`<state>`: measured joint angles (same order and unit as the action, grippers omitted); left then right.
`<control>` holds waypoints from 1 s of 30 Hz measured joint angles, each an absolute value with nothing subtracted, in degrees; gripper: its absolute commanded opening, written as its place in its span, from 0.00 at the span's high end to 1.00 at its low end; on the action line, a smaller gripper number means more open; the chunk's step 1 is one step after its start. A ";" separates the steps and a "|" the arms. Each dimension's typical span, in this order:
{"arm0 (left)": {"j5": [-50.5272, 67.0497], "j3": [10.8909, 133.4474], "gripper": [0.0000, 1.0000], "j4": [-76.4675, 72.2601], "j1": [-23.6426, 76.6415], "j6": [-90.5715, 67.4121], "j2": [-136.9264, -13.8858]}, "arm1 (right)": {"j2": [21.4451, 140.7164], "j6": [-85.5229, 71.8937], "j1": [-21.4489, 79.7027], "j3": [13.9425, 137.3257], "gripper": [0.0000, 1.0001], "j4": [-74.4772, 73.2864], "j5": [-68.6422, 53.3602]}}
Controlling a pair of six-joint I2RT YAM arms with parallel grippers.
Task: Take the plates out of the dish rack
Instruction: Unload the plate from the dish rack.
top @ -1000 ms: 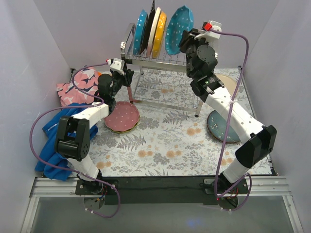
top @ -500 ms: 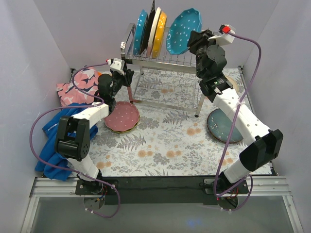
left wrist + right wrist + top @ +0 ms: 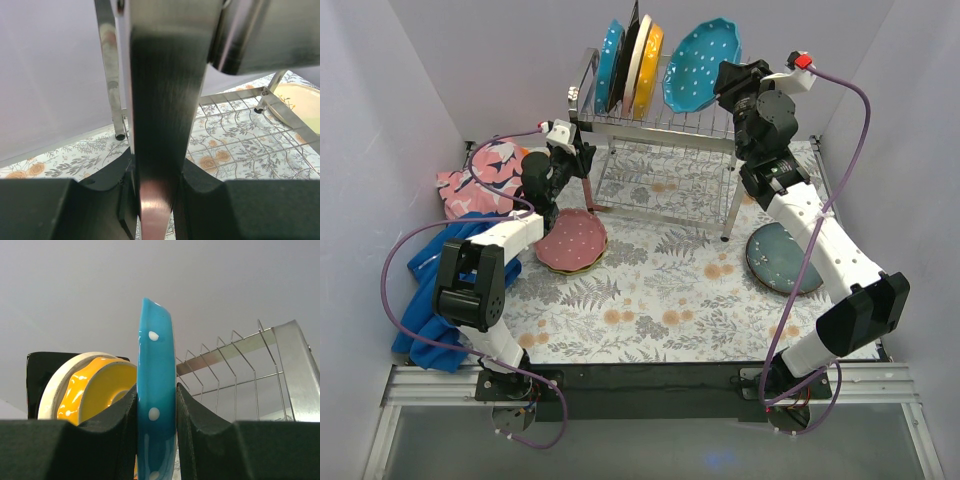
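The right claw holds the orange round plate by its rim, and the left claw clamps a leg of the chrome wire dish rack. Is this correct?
Not quite. The right wrist view shows the right claw holding the teal white-dotted round plate by its rim; the orange round plate stands beside it. The rest holds.

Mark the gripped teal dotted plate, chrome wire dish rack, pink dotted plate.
teal dotted plate (image 3: 702, 65): top view, face.
chrome wire dish rack (image 3: 650, 124): top view, front rail.
pink dotted plate (image 3: 573, 240): top view, centre.

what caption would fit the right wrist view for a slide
Right gripper clamped on a blue dotted plate, yellow plate and dish rack wires behind.
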<state>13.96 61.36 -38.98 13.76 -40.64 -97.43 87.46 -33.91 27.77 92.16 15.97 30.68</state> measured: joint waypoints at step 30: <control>10.41 55.99 0.31 -35.90 14.81 -48.34 -89.93 | 84.40 -34.15 27.70 92.40 0.99 13.65 29.56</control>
